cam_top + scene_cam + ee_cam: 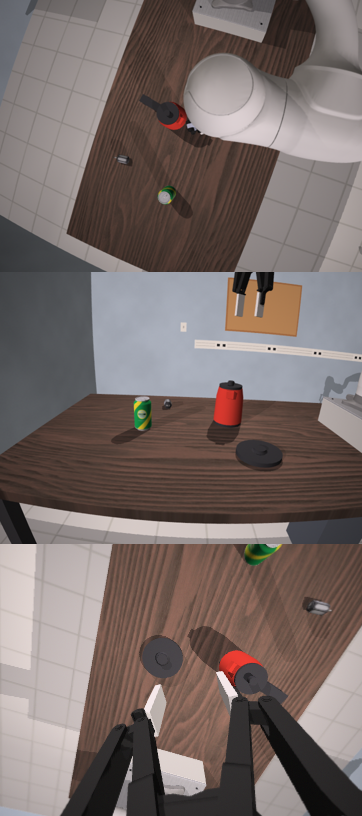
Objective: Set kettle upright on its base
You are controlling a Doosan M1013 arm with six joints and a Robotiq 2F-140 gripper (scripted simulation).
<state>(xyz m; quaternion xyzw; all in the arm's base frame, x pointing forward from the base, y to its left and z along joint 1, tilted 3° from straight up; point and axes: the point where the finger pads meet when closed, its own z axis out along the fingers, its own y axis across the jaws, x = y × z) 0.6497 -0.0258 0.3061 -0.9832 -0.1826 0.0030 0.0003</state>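
It looks like a plain room in a home or small office. Pale square floor tiles [52, 96] run under a dark wood-grain table [87, 462]. The blue-grey wall behind carries a cork pinboard [280, 310], a light switch [183, 326] and a white trunking strip [263, 348] with sockets. A drinks can [142, 413] stands on the table.
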